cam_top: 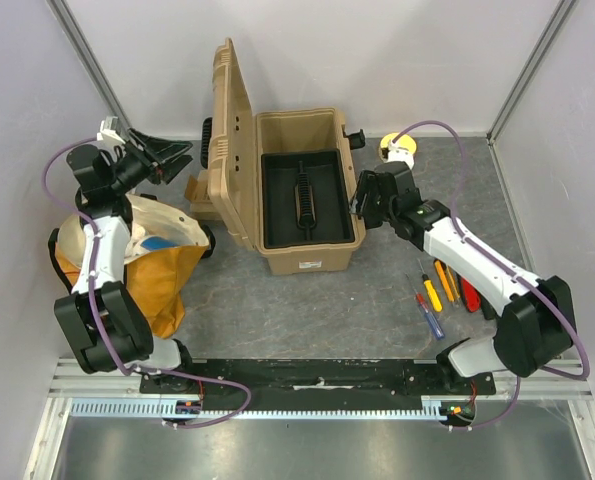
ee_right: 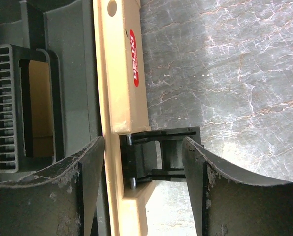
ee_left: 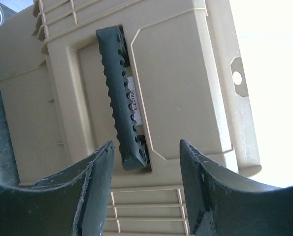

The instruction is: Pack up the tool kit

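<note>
With left gripper (ee_left: 146,145) and right gripper (ee_right: 142,141) agape, empty (lid (cam_top: 232,150) upright), lift slim bright-handled screwdrivers (cam_top: 439,290) from 4 o'clock into black tray (cam_top: 277,200) of tan plastic toolbox (cam_top: 307,262).

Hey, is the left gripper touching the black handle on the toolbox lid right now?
Apart. In the left wrist view the open left gripper frames the end of the handle, with tan lid showing between it and each finger.

The top view is bright and even, with soft shadows beside the toolbox (cam_top: 307,262). The left wrist view burns out white from 1 to 4 o'clock; the right wrist view shows pale glare on the table (ee_right: 225,73) at 4 to 5 o'clock
</note>
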